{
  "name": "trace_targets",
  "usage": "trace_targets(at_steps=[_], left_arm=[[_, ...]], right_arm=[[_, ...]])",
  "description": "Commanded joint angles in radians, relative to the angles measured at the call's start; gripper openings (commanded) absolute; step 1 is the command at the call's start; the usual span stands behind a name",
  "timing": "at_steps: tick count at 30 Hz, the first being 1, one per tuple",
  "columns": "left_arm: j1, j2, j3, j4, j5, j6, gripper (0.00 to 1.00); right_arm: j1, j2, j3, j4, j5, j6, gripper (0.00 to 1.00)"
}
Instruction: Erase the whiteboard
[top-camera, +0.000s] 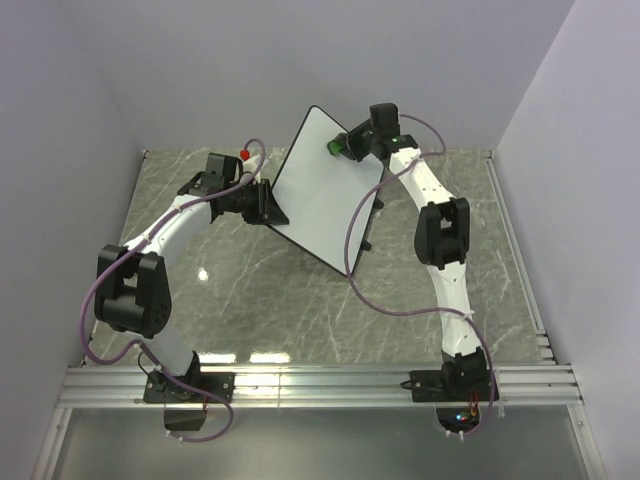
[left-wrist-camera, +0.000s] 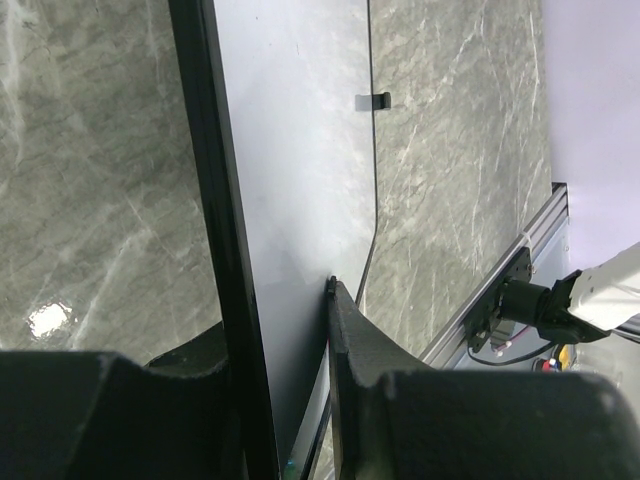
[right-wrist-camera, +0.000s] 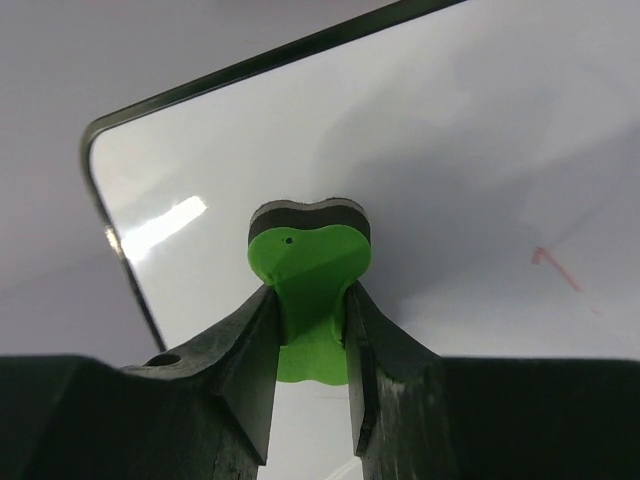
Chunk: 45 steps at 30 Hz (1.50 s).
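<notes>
The whiteboard (top-camera: 325, 185) is a white board with a thin black rim, held tilted up off the table. My left gripper (top-camera: 268, 205) is shut on its left edge; in the left wrist view the board (left-wrist-camera: 300, 180) runs between my fingers (left-wrist-camera: 350, 330). My right gripper (top-camera: 345, 147) is shut on the green bow-shaped eraser (right-wrist-camera: 310, 265), whose dark felt side presses the board (right-wrist-camera: 460, 150) near its upper corner. A faint red mark (right-wrist-camera: 555, 268) shows on the board to the right of the eraser.
The grey marble table (top-camera: 240, 290) lies under both arms. A red-capped marker (top-camera: 245, 156) lies at the back behind the left arm. White walls close in the back and sides. A metal rail (top-camera: 320, 385) runs along the near edge.
</notes>
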<state>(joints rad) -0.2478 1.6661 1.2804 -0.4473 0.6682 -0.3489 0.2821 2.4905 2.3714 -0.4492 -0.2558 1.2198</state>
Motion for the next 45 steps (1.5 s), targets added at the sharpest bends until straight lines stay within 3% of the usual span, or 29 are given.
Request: trace_targets(at_steps=[1,5,10,15,30,45], left_arm=[[-0.061,0.063,-0.044,-0.076,-0.110,0.153,0.01],[-0.062,0.061,-0.044,-0.076,-0.113,0.153,0.00],[-0.061,0.049,-0.055,-0.071,-0.122,0.153,0.00],[-0.061,0.057,-0.047,-0.076,-0.117,0.156,0.00],[-0.061,0.080,-0.033,-0.082,-0.108,0.156,0.00],[-0.061,0.096,-0.015,-0.090,-0.110,0.159,0.00]], right_arm=[[0.028,0.036,-0.028,0.165,-0.112,0.070,0.00],[0.019,0.016,-0.073,0.152,-0.067,0.087,0.00],[-0.029,-0.031,-0.118,-0.040,0.117,0.026,0.00],[-0.061,-0.051,-0.143,-0.115,0.202,-0.003,0.00],[-0.034,-0.087,-0.207,-0.138,0.089,-0.137,0.00],[0.117,-0.183,-0.316,-0.217,-0.031,-0.338,0.00]])
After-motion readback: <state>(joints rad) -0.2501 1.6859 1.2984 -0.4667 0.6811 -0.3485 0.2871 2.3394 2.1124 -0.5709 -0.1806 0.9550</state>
